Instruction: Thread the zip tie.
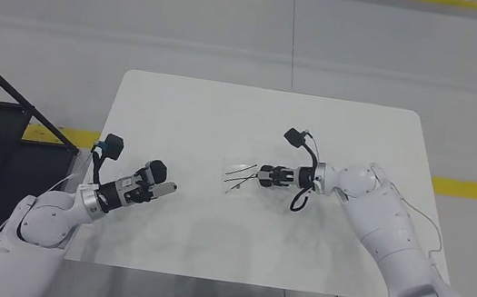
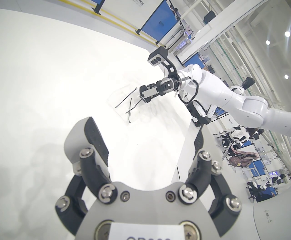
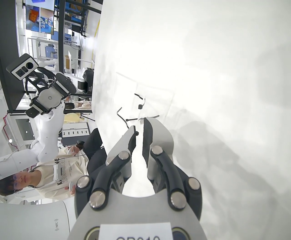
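From above, the right gripper [image 1: 259, 175] sits mid-table [image 1: 224, 119] over a clear sheet [image 1: 234, 166], with the left gripper [image 1: 164, 185] well apart over the left side. The left wrist camera shows its own fingers [image 2: 95, 136] spread wide. The right wrist camera shows fingers nearly together, closing above the zip ties.

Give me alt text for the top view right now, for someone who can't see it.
The right gripper is closing above black zip ties lying on a clear sheet mid-table. The left gripper, fingers open, sits over the left part of the white table, apart from the ties.
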Motion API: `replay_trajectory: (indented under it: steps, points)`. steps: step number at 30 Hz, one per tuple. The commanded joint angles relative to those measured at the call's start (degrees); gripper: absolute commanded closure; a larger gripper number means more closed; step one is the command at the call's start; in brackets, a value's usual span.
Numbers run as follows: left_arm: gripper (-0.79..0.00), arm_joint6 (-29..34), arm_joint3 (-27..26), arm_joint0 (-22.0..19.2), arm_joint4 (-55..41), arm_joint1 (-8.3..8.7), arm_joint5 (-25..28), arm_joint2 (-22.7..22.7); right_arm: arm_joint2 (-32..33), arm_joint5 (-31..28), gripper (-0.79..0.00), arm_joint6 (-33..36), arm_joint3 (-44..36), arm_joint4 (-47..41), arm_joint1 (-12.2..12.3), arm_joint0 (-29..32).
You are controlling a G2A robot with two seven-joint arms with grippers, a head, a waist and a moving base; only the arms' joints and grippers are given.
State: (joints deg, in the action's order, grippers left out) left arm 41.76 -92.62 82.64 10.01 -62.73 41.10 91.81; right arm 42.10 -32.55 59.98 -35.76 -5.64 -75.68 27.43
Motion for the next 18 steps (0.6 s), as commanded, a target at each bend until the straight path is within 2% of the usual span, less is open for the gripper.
replay_trajectory:
  steps: [1, 6, 18]
  points:
    - [-0.785, 0.0, 0.0, 0.0, 0.0, 0.00, 0.0, 0.0, 0.1, -0.3, -0.083, 0.3, 0.1, -0.3, -0.1, 0.0]
    - [-0.785, 0.0, 0.0, 0.0, 0.0, 0.00, 0.0, 0.0, 0.4, -0.9, 0.000, 1.0, 0.5, -0.7, -0.2, 0.0]
    - [-0.785, 0.0, 0.0, 0.0, 0.0, 0.00, 0.0, 0.0, 2.3, -3.1, 0.000, 0.9, 0.5, -1.2, 0.4, 0.4]
